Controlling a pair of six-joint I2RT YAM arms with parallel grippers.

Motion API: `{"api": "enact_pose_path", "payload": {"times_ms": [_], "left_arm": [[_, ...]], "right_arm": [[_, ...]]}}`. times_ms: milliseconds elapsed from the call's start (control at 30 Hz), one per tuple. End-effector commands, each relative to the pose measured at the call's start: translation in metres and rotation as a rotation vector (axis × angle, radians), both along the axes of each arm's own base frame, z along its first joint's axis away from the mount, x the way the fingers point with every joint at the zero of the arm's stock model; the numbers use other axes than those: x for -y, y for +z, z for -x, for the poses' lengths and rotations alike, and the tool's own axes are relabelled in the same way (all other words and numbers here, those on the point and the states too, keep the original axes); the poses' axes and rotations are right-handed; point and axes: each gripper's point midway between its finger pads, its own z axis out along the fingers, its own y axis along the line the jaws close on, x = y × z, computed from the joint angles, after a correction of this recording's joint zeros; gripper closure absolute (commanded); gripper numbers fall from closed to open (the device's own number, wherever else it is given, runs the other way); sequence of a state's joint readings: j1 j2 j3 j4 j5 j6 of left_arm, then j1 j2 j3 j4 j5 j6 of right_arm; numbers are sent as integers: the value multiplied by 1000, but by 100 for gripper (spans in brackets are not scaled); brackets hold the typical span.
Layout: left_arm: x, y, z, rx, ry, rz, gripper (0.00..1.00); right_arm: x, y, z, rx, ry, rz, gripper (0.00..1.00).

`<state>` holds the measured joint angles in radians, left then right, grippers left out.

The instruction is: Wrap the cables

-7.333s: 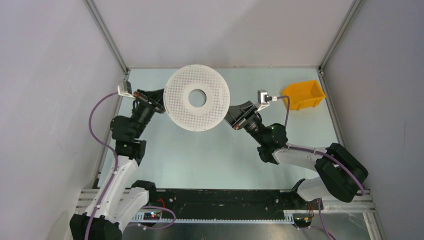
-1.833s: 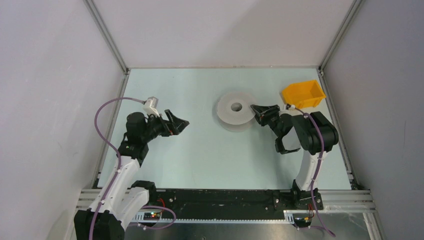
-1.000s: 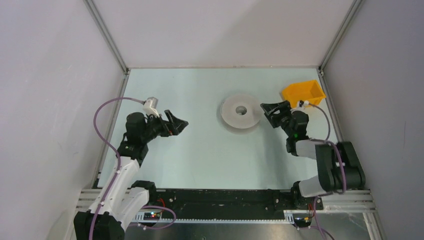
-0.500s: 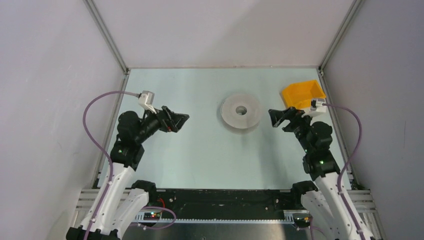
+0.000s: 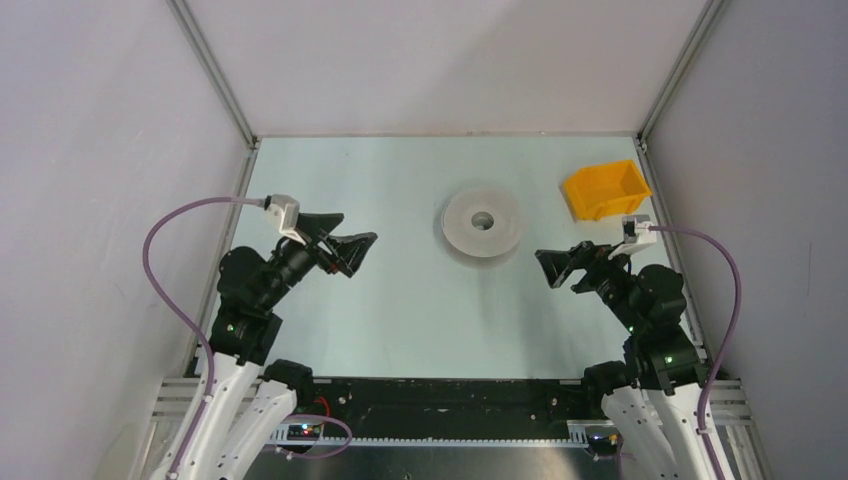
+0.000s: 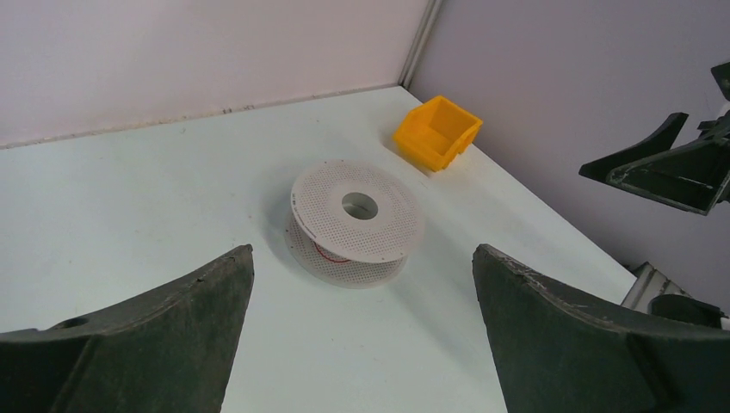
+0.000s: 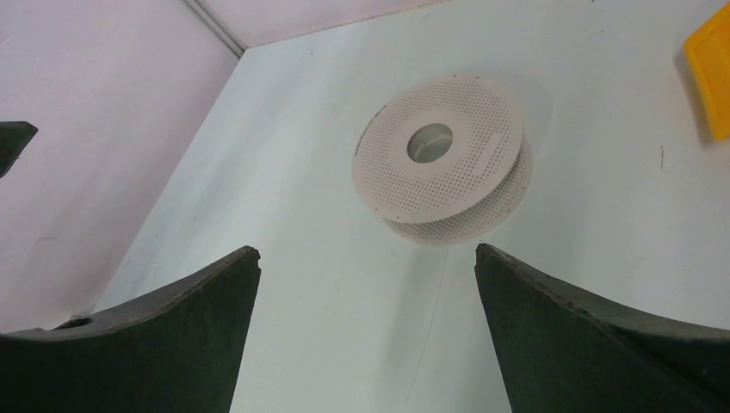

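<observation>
Spool (image 5: 482,224) lies flat near the middle of the counter (image 5: 400,320), away from the yellow bin (image 5: 603,188) in the far right corner | cable (image 6: 325,255) shows as a reddish loop between its flanges, apparently wound on | left pincer (image 5: 355,240) and right pincer (image 5: 552,268) hang wide and empty on either side, well apart, likely clearing the finished spool.

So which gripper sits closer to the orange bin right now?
The right gripper, open, on the bin's side of the spool; the left gripper hangs on the spool's far side.
</observation>
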<state>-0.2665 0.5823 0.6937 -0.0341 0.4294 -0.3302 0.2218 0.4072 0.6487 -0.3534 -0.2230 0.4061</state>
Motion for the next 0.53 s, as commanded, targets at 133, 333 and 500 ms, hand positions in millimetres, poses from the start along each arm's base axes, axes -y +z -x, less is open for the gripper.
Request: {"api": "enact_pose_path", "payload": {"times_ms": [133,333,500], "left_arm": [[-4,15,2,92,24,18,0],[-5,15,3,98,27,18,0],[-5,13,2,90,31,19,0]], "right_arm": [[3,21,15,14,-17,-52,0],[7,25,12,14,-48,-65,1],[9,25,11,12,-52,-36,1]]}}
